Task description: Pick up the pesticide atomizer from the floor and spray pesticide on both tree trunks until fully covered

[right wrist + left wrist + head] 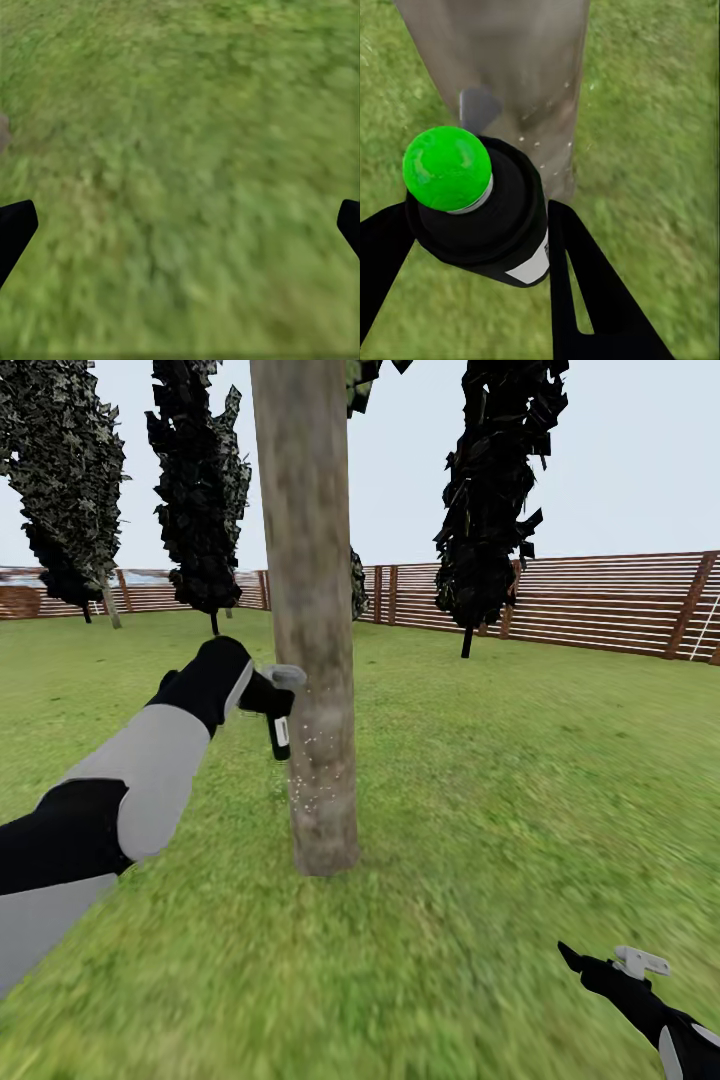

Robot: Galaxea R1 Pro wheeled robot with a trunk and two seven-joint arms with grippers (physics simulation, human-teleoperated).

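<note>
A thick grey-brown tree trunk (312, 630) rises from the grass just ahead. My left gripper (268, 695) is shut on the dark pesticide atomizer (279, 732), held right beside the trunk at its left. Small white spray specks dot the trunk's lower part (318, 760). In the left wrist view the atomizer (484, 217) sits between the black fingers (585, 292), a green ball on its top, with the trunk (525, 67) close behind it. My right gripper (600, 965) hangs low at the right over the lawn, its fingers (15, 229) spread wide and open with only grass between them.
Green lawn (520, 780) stretches all around. A brown slat fence (600, 600) runs along the back. Dark conifers (495, 490) (200, 490) (65, 480) stand behind the trunk, to both sides.
</note>
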